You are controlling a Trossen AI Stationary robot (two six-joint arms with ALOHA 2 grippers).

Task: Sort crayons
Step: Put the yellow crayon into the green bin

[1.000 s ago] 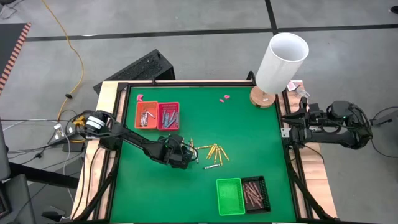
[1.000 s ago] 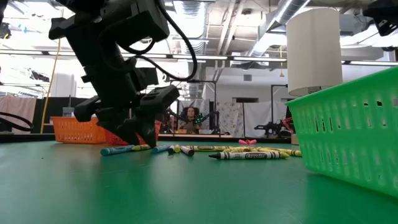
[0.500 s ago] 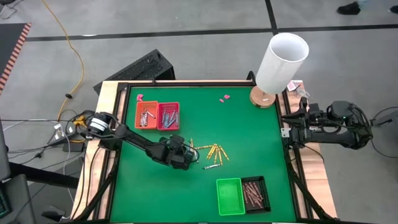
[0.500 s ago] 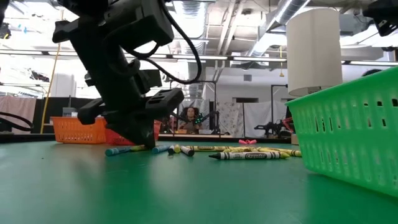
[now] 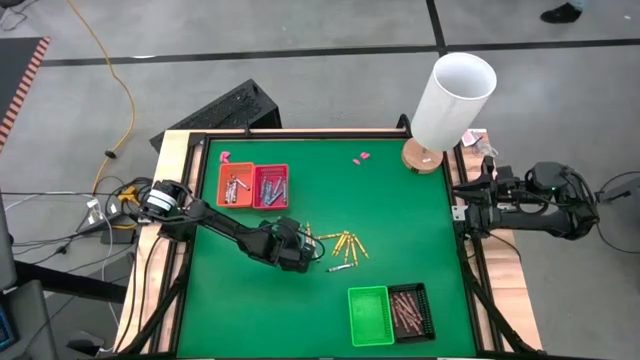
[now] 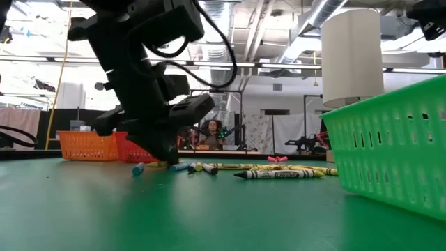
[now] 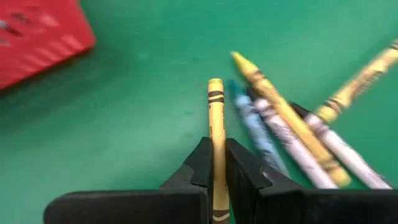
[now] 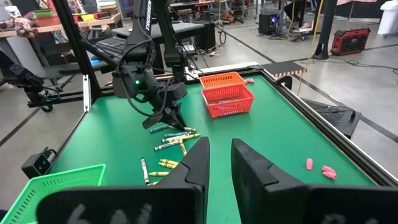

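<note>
Beside the crayons (image 5: 343, 245) (a loose cluster), left end effector (image 7: 217, 163) clenches a yellow crayon (image 7: 216, 124); red tray (image 5: 271, 186) nearby.

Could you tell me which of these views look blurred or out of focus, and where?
Left wrist view: the yellow crayon between the left gripper's fingers is sharp, the loose crayons beside it and the red tray smeared. Low view: the near green basket is soft. High view: even throughout.

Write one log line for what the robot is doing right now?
left gripper: shut on yellow crayon | right gripper: waiting at table edge | loose crayons: mid-table
</note>
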